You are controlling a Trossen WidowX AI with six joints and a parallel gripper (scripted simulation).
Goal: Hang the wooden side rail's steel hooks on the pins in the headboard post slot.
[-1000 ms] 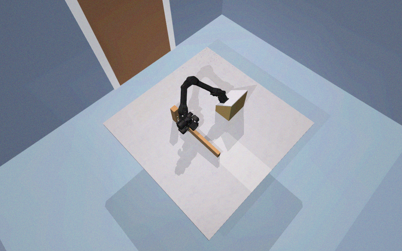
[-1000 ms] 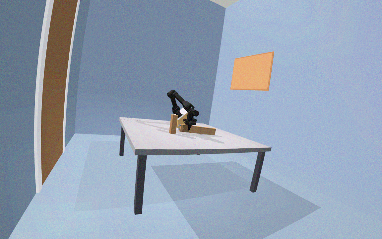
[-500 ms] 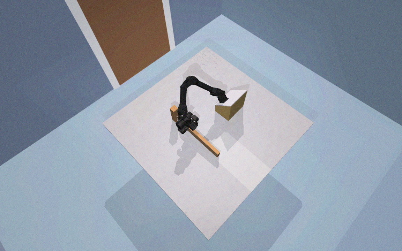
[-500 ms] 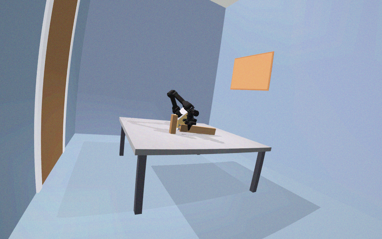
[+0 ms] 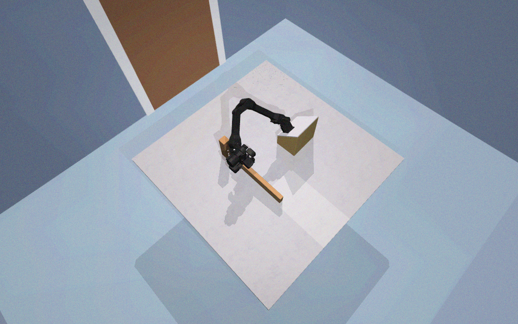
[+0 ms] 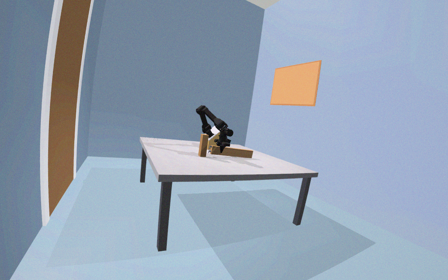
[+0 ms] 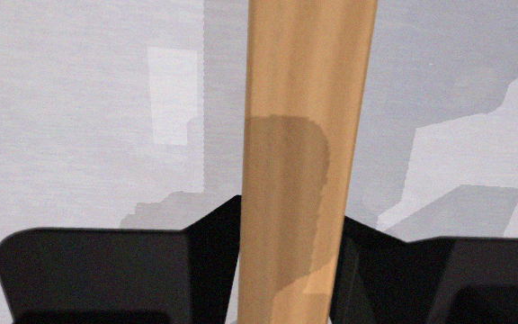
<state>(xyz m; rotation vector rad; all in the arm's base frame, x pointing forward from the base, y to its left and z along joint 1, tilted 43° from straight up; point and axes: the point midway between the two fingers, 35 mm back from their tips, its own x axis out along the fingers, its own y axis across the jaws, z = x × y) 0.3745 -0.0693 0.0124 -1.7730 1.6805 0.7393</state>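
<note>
- My claw (image 5: pixel 239 158) is clamped on the wooden side rail (image 5: pixel 266 186), gripping it near the end that faces the headboard post (image 5: pixel 223 145); in the wrist view a finger (image 7: pixel 214 252) presses on each side of the wood.
- The rail runs away from the post across the bench (image 6: pixel 190 167). Its far end looks to be on the bench, and the gripped end sits close beside the post.
- The steel hooks (image 6: pixel 210 149) show only as a small pale glint between rail and post in the exterior view. I cannot tell whether they are in the slot or on the pins.
- To do this step well, I'd keep the rail square to the slot, feed the hooks in above the pins, then lower straight down so both seat together.
- I should pivot about the far end, not drag it or lift it.
- I'd hold my grip until the rail stops settling, so that it does not twist.
- The wedge-shaped block (image 5: pixel 297 141) under my arm's base is well apart from the work.
</note>
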